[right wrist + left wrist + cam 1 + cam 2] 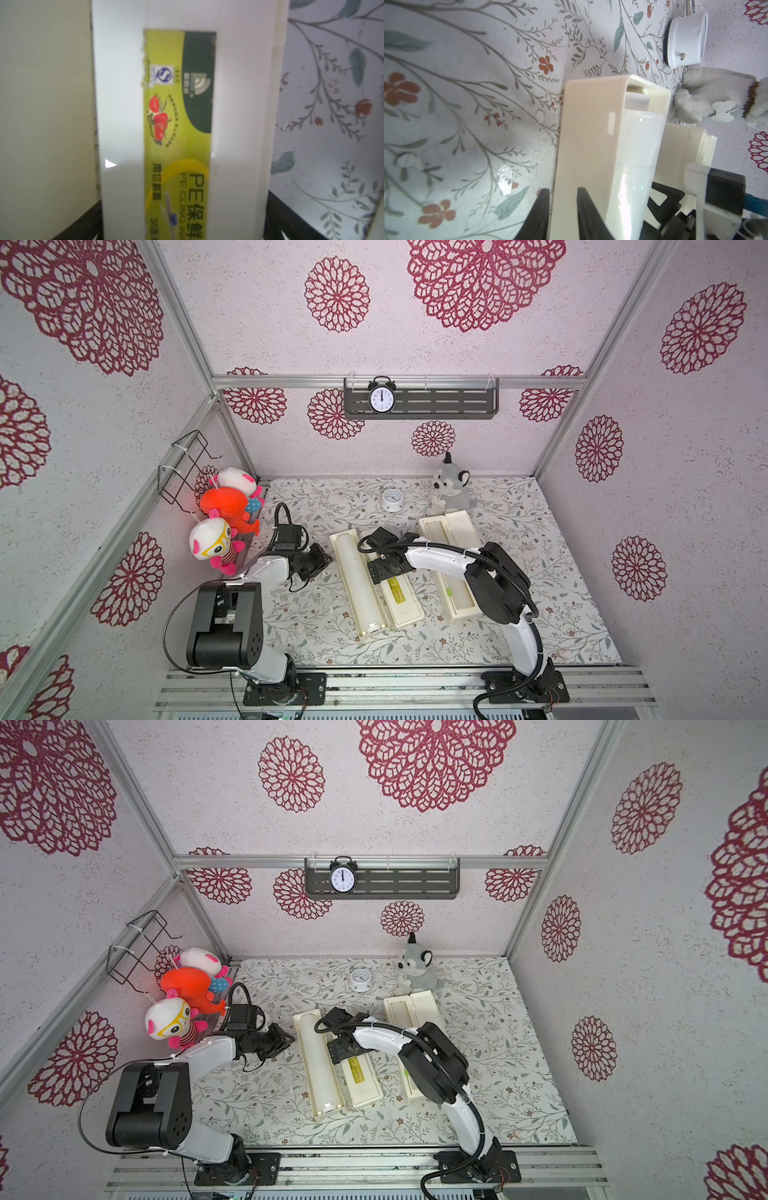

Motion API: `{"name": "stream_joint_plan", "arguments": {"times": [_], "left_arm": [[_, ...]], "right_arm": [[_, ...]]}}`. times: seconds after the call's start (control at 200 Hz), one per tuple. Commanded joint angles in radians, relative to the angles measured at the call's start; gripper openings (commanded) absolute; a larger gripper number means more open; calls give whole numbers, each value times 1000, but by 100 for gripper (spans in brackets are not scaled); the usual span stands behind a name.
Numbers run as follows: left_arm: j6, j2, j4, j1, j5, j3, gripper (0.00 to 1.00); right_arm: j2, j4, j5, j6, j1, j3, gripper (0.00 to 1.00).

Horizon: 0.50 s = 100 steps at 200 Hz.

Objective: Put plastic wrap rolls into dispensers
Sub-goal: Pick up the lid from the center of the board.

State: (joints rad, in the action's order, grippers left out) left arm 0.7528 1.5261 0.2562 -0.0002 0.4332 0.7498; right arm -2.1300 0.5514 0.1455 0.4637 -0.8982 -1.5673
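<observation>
Risk lies with the open lid (176, 124): the right gripper (388, 568) straddles it, jaws spread wide and not clamped, so a skewed push could slide the left dispenser (376, 614) instead of shutting it over its plastic wrap roll (357, 572). The left gripper (562, 214), nearly closed, is just left of that dispenser's outer wall, forearm low across the table. The second dispenser (453, 564) lies open behind the right arm.

Label (178, 135) text blurred, cut off at frame edge; right dispenser (453, 568) partly behind arm.
</observation>
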Motion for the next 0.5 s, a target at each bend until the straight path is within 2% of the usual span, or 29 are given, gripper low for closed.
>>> {"name": "stream_joint_plan", "arguments": {"times": [0.0,0.21,0.38,0.495], "left_arm": [[-10,-29,15,11,5,-19,27],[-12,-50,13,41,27,-27,28],[-25,-71,26,73,45,-13,28],[-30,-86,31,90,58,-3,28]], "right_arm": [[-30,1,-42,6,11,30,98],[62,-22,-2,12,19,38,89],[165,-37,39,21,22,18,86],[191,-3,12,23,19,-33,85]]}}
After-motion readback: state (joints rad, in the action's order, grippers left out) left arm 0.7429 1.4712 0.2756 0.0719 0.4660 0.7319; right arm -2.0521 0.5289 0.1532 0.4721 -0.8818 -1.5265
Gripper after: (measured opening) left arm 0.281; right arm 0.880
